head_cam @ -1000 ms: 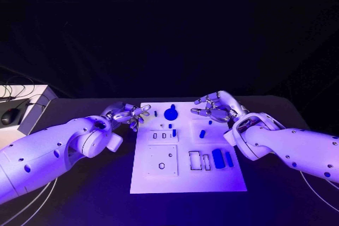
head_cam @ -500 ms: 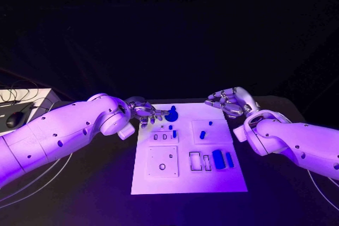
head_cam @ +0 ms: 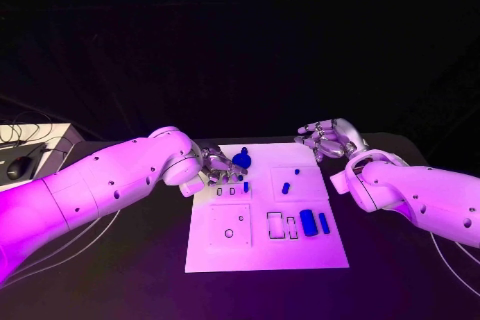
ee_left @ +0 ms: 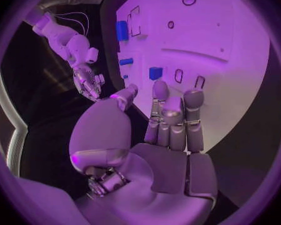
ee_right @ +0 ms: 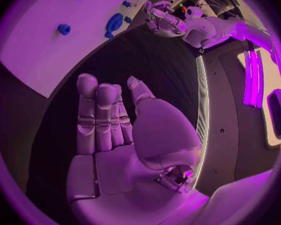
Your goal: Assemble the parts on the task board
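**Left robot hand** [head_cam: 218,162] — now placed over the board's far left corner, just beside the tall blue part [head_cam: 242,158]. Across the last second it has been carried inward from the desk beside the board's left edge, the left arm swinging up over the near left of the scene. In the left wrist view the fingers [ee_left: 172,116] are seen bent and close together, with nothing held; contact with the board cannot be told.

**Right robot hand** [head_cam: 330,139] — has been drawn back from the board's far right edge and is now held over the desk beyond the far right corner. Hand partly closed, fingers [ee_right: 98,112] bent, nothing held.

**Board** [head_cam: 300,254] — white plate at the desk's middle. No part is seen to have been moved in the interval.

**Parts** — tall blue part at the far edge, left of centre; a small blue peg [head_cam: 246,187] just nearer, beside two small slots; another small piece [head_cam: 286,189] right of centre; two blue blocks [head_cam: 314,223] side by side near the right edge, next to two open rectangular slots [head_cam: 281,226].

**Reading of the change** — the work appears to have been passed to the left side: a reach toward the tall part or the peg is judged to be under way, not yet a grasp. The open slots suggest that assembly is far from complete.
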Controlling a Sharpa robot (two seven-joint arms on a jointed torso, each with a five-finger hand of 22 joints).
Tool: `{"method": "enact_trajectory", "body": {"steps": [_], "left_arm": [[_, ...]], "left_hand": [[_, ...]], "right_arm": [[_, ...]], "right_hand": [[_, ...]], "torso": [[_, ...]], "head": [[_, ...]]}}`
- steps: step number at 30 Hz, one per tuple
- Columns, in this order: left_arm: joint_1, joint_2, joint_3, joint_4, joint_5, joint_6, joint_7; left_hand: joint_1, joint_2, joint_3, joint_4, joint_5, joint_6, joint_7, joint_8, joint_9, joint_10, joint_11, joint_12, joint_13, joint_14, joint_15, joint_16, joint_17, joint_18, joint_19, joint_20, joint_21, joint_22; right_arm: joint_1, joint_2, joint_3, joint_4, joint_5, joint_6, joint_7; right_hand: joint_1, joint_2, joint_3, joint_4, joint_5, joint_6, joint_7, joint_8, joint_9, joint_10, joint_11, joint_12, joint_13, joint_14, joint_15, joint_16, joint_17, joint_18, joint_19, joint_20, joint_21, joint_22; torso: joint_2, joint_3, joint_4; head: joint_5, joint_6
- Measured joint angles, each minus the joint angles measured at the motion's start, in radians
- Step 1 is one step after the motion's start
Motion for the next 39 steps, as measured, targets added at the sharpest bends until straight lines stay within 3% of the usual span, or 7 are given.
{"method": "enact_trajectory", "body": {"steps": [4, 7, 9, 11, 16, 21, 39], "left_arm": [[0.0, 0.027, -0.008, -0.023, -0.008, 0.013, -0.018], [0.001, 0.037, -0.01, -0.032, -0.013, 0.02, -0.028], [0.001, 0.041, -0.011, -0.037, -0.015, 0.024, -0.032], [0.001, 0.047, -0.011, -0.042, -0.017, 0.03, -0.037], [0.001, 0.058, -0.012, -0.049, -0.022, 0.044, -0.044], [0.001, 0.068, -0.012, -0.058, -0.028, 0.065, -0.051], [0.001, 0.084, -0.012, -0.079, -0.039, 0.107, -0.059]], "left_hand": [[-0.009, -0.005, 0.001, -0.005, 0.0, 0.003, 0.002, -0.013, 0.007, 0.0, 0.0, 0.0, 0.001, 0.0, 0.0, 0.0, 0.003, 0.0, 0.0, 0.0, 0.0, 0.003], [-0.009, -0.005, -0.01, -0.002, 0.0, 0.008, 0.0, -0.015, 0.014, 0.0, 0.0, 0.0, 0.002, 0.0, 0.0, 0.0, 0.008, 0.0, 0.0, 0.0, 0.0, 0.007], [-0.009, -0.005, -0.01, -0.002, 0.0, 0.012, -0.004, -0.015, 0.017, 0.001, -0.001, 0.0, 0.002, 0.003, -0.004, 0.0, 0.01, 0.0, 0.0, 0.0, 0.0, 0.01], [-0.009, -0.005, -0.014, 0.003, 0.0, 0.012, -0.004, -0.02, 0.023, 0.004, -0.004, 0.0, 0.002, 0.003, -0.004, 0.0, 0.014, 0.0, 0.003, -0.003, 0.0, 0.014], [-0.009, -0.005, -0.017, 0.005, 0.0, 0.017, -0.005, -0.021, 0.035, 0.004, -0.004, 0.0, 0.002, 0.007, -0.001, 0.0, 0.02, 0.0, 0.007, 0.0, 0.0, 0.021], [-0.009, -0.005, -0.017, 0.005, 0.0, 0.022, -0.007, -0.021, 0.046, 0.008, -0.007, 0.0, 0.002, 0.01, -0.004, 0.004, 0.027, 0.0, 0.007, 0.0, 0.0, 0.027], [0.001, 0.005, -0.004, -0.024, 0.0, 0.029, -0.014, -0.013, 0.124, 0.015, -0.015, 0.0, -0.007, 0.014, -0.008, 0.008, 0.044, 0.0, 0.014, 0.0, 0.0, 0.052]], "right_arm": [[0.003, 0.014, 0.0, -0.037, 0.094, 0.027, 0.045], [0.005, 0.019, 0.0, -0.056, 0.159, 0.045, 0.078], [0.005, 0.023, 0.0, -0.065, 0.192, 0.056, 0.094], [0.005, 0.027, 0.0, -0.074, 0.226, 0.067, 0.11], [0.006, 0.038, 0.0, -0.088, 0.277, 0.088, 0.137], [0.006, 0.047, 0.0, -0.095, 0.314, 0.106, 0.16], [0.006, 0.059, 0.0, -0.108, 0.365, 0.128, 0.196]], "right_hand": [[0.02, 0.004, 0.026, -0.026, 0.007, -0.055, 0.019, 0.0, -0.052, -0.088, 0.03, -0.159, -0.171, -0.129, 0.039, -0.19, -0.109, -0.009, -0.129, 0.037, -0.197, -0.127], [0.033, -0.005, 0.028, -0.051, 0.007, -0.063, 0.024, 0.025, -0.131, -0.033, 0.038, -0.316, -0.488, -0.104, 0.06, -0.395, -0.252, -0.026, -0.119, 0.059, -0.341, -0.323], [0.026, 0.002, 0.028, -0.051, 0.007, -0.068, 0.03, 0.027, -0.151, -0.041, 0.055, -0.368, -0.582, -0.16, 0.084, -0.46, -0.295, -0.048, -0.181, 0.079, -0.354, -0.38], [0.024, 0.004, 0.03, -0.052, 0.007, -0.06, 0.04, 0.026, -0.177, -0.021, 0.077, -0.438, -0.722, -0.212, 0.113, -0.542, -0.385, -0.048, -0.264, 0.109, -0.354, -0.473], [0.012, 0.0, 0.035, -0.057, 0.007, -0.044, 0.052, -0.001, -0.21, 0.025, 0.089, -0.549, -0.877, -0.237, 0.157, -0.688, -0.666, -0.048, -0.326, 0.161, -0.354, -0.753], [0.011, -0.002, 0.035, -0.057, 0.007, -0.044, 0.052, -0.006, -0.212, 0.025, 0.093, -0.604, -0.883, -0.197, 0.163, -0.789, -0.745, -0.048, -0.308, 0.171, -0.337, -0.964], [0.01, -0.003, 0.011, -0.05, 0.007, -0.047, 0.055, -0.006, -0.212, 0.025, 0.1, -0.604, -0.883, -0.195, 0.163, -0.796, -0.745, -0.048, -0.294, 0.171, -0.304, -1.111]], "torso": [[0.0, -0.0002, -0.0004], [0.001, -0.0004, -0.0001], [0.001, -0.0002, 0.0], [0.002, -0.0002, 0.0], [0.003, 0.0001, 0.0], [0.004, 0.0, 0.0006], [0.003, -0.002, 0.0007]], "head": [[-0.001, 0.002], [-0.001, 0.002], [-0.001, 0.003], [-0.001, 0.002], [-0.003, 0.0], [-0.005, -0.003], [-0.008, -0.014]]}}
